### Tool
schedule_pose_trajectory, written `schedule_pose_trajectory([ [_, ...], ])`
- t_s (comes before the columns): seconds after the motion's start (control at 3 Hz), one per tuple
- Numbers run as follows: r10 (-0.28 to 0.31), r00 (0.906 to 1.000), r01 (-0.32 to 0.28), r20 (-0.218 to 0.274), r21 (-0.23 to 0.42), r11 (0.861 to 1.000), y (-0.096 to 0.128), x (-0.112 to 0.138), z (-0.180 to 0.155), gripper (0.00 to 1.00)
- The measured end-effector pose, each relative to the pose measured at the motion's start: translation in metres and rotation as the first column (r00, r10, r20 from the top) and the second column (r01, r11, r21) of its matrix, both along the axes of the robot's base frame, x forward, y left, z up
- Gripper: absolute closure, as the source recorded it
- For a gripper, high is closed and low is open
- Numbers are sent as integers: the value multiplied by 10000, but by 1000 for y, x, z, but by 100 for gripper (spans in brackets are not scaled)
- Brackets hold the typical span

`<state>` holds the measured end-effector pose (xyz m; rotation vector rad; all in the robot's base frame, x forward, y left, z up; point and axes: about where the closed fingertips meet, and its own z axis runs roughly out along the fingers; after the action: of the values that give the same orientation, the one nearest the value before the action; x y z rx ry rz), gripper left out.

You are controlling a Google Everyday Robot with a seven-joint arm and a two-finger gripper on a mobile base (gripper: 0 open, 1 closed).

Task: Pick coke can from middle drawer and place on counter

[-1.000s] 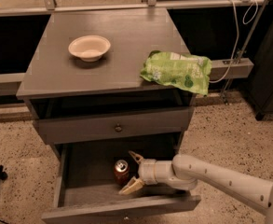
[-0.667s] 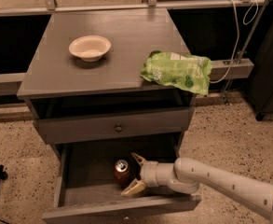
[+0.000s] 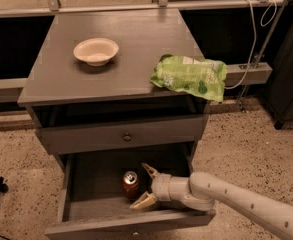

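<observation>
I see one coke can (image 3: 130, 184), small and red with a shiny top, and it stands up straight on the dark floor of the middle drawer (image 3: 65, 196). That drawer is pulled out, and it is one of two drawers I can see. The other one is the shut drawer front (image 3: 86, 140) above it, with one little round knob (image 3: 127, 137). I have one arm (image 3: 236, 200), and it comes in from the right, low over the open drawer. My gripper (image 3: 145, 186) is inside the drawer, just to the right of the can. Its two fingers (image 3: 149, 170) are spread wide apart, one toward the back and one toward the front. They are not squeezing anything. The front finger's tip comes close to the foot of the can, but I cannot tell if it touches. Up on the counter (image 3: 136, 39) there are two things: one cream bowl (image 3: 96, 51) near the left and one green snack bag (image 3: 188, 77) hanging a bit over the right edge. They sit well apart. Since a second ago the can has not moved, and the bowl and the bag lie the same. My gripper is in almost the same spot by the can, and my arm has sunk a little lower.
</observation>
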<state>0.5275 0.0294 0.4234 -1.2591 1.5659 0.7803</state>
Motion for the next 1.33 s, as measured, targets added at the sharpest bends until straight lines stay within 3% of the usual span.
schedule_pose_trajectory([
  [0.33,167,9994,-172,311,156,9997,9,12,10,0],
  [0.67,90,9996,-91,261,38,10000,17,23,10,0],
  [1.33,-234,9992,239,-329,149,9996,23,33,-5,43],
])
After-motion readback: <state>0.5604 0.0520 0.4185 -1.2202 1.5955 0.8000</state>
